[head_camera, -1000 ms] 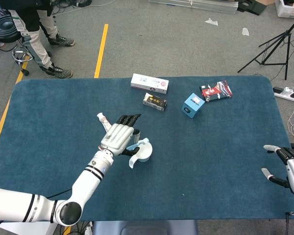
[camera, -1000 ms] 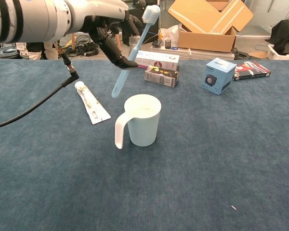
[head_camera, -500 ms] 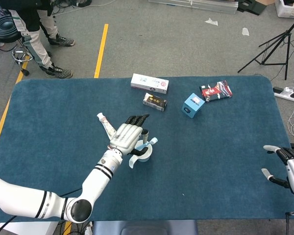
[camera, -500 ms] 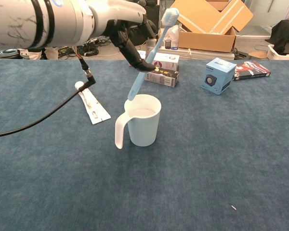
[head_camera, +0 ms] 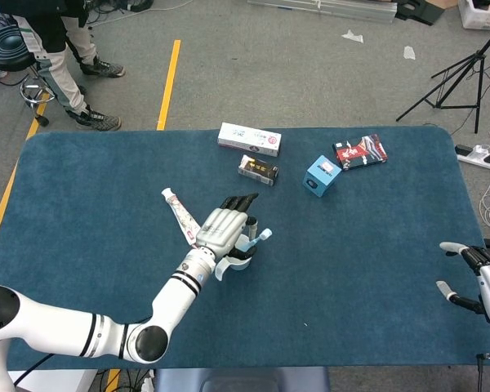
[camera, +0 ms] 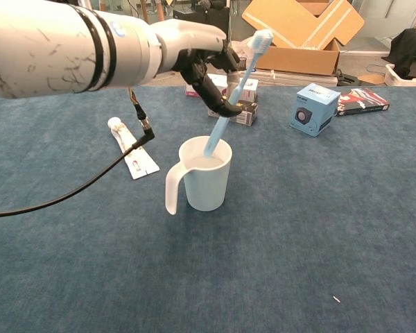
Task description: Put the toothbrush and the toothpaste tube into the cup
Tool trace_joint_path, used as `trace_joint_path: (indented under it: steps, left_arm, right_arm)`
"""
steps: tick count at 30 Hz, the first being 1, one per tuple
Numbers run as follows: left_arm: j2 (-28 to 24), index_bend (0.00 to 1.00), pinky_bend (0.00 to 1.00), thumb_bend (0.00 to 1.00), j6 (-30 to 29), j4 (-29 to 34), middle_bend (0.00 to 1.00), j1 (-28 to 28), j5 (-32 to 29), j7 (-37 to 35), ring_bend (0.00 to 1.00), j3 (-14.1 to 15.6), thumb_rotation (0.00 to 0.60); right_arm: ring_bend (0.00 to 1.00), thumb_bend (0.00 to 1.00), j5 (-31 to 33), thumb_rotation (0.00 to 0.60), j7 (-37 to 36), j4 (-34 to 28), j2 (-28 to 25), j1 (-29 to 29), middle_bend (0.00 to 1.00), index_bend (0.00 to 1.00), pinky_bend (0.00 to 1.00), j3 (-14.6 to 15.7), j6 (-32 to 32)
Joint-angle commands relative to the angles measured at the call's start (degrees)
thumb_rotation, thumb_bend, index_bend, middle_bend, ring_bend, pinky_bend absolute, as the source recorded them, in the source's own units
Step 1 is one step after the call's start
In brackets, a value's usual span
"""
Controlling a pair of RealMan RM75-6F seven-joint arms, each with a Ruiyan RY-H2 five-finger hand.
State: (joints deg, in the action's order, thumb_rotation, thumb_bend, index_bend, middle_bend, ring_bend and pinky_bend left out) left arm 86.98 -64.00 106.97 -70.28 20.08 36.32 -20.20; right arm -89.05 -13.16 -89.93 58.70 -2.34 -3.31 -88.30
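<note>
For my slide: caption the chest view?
Left hand lowers toothbrush into cup; toothpaste tube waits.

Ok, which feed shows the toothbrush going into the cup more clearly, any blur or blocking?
Chest view: sharp and evenly lit, the toothbrush handle end dips inside the cup. Head view: the left robot hand covers most of the cup, so only its handle, parts of its rim and body, and the brush head show.

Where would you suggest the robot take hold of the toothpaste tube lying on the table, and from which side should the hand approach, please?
Grip the toothpaste tube across its middle, coming down from above. It lies flat on the table, cap toward the far side, so only its top and long edges are reachable. The cup stands clear to its right, leaving room for fingers either side.
</note>
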Motion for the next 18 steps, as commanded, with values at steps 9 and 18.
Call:
trace_joint_path:
  steps: [9, 18]
  left_arm:
    - [2.02, 0.56, 0.0, 0.32, 3.77, -4.22, 0.0, 2.11, 1.71, -4.76, 0.0, 2.35, 0.6]
    - [0.71, 0.26, 0.0, 0.32, 7.55, -5.67, 0.0, 4.64, 5.63, -8.85, 0.0, 4.08, 0.6]
  right_arm:
    - [0.34, 0.16, -0.18, 0.6, -0.25, 0.03, -0.04, 0.08, 0.42, 0.33, 0.47, 0.07, -0.2]
    - [0.34, 0.16, -0.07, 0.6, 0.29, -0.01, 0.06, -0.03, 0.42, 0.33, 0.47, 0.08, 0.08]
